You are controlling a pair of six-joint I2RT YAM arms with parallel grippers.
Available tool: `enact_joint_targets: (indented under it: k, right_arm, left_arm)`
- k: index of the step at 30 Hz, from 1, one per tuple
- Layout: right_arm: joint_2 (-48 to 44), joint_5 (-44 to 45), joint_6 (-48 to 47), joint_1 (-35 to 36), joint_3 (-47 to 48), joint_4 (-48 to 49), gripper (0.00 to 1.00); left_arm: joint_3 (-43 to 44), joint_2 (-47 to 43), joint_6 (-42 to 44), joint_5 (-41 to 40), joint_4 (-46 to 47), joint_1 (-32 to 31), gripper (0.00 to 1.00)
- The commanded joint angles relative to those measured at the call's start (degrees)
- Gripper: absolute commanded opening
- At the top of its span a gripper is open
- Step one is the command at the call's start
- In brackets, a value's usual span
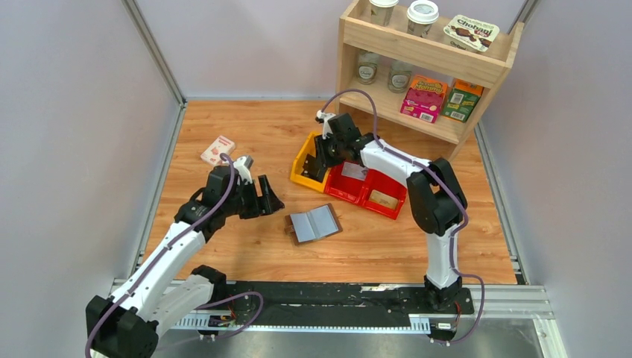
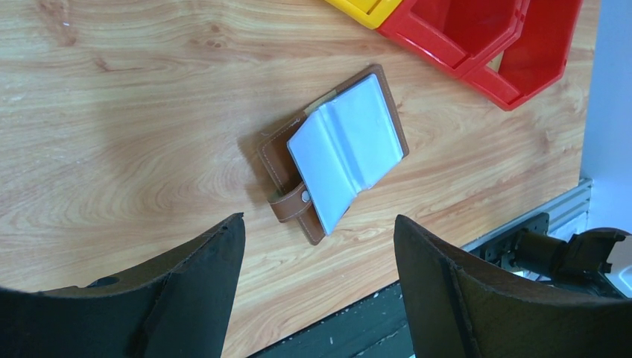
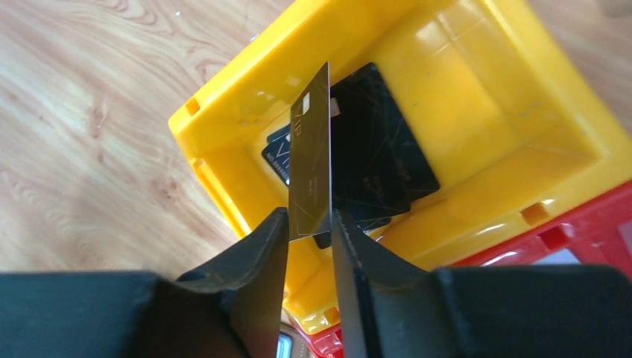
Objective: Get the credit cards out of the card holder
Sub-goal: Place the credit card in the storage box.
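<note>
**Card over the yellow bin, holder lying open and unpinned**

The right gripper (image 3: 307,218) is hanging over the yellow bin (image 3: 477,97), toward the far side of the worktop (image 1: 417,246). A card (image 3: 311,149) is standing edge-up between its fingertips. The jaws are sitting narrowly either side of it, and I cannot tell whether they are pinching it or letting it go. Black cards (image 3: 380,149) are lying on the bin floor below.

The left gripper (image 1: 264,195) is hovering with its jaws spread wide and nothing in them, just left of the holder (image 2: 343,153).

Risks I am weighing:
- The card is hanging close to the bin's wall, not over its middle. If it is dropped from here it may strike the rim and tip out onto the wood.
- Nothing is pinning the holder. Any pull on a sleeve is likely to drag the whole thing or fold it shut.
- The red bins (image 2: 447,45) are sitting close behind the holder, so a wide approach may clip them.

The holder is lying open near the middle of the worktop, a little toward the near edge. It is showing a brown cover with pale stitching, a snap strap sticking out on one side, and glossy grey-blue sleeves bowing up off the cover. A tan sliver is peeking out at one corner. I cannot tell whether that is a card, or whether any cards are left inside.
</note>
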Motion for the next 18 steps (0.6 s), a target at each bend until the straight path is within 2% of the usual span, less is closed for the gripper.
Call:
enact_joint_targets:
  k: [1,5,9,13,18]
  right_arm:
    - [-5.0,10.8,-2.3,0.6,0.6,-1.1,0.38]
    - [-10.5,17.9,-3.0,2.6,-1.9,-0.7,0.46]
    - [-16.5,16.8,-0.3,4.4,-6.5,-0.1,0.51]
    - [-21.9,16.1,5.7,6.3,-12.9,0.0,0.52]
    - [-27.1,17.3,12.4,10.6,-21.9,0.2,0.54]
  left_arm:
    - [2.0,1.0,1.1,2.6,1.5,0.2,0.8]
    - [1.9,2.3,0.5,4.5,2.7,0.2,0.8]
    - [2.1,3.5,-0.7,6.6,4.3,0.0,0.78]
    - [2.4,5.3,-2.0,8.3,6.5,-1.3,0.69]
    - [2.9,8.5,-2.4,9.0,8.7,-4.6,0.53]
